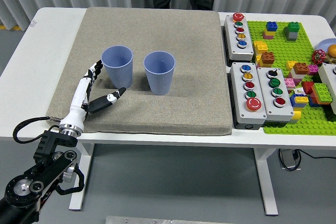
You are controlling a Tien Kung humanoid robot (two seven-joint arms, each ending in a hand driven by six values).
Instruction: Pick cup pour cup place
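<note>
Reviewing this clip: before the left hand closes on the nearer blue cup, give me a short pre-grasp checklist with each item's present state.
1. Left hand open, thumb and fingers spread: ok.
2. Hand placed around the left cup: not ok; it sits beside the cup's left and lower side, contact cannot be told.
3. Left cup upright on the grey mat: ok.
4. Right cup upright and apart from the left cup: ok.
5. Contents of the left cup: cannot tell; the inside looks plain blue.
6. Right hand ready: cannot tell; it is out of view.
</note>
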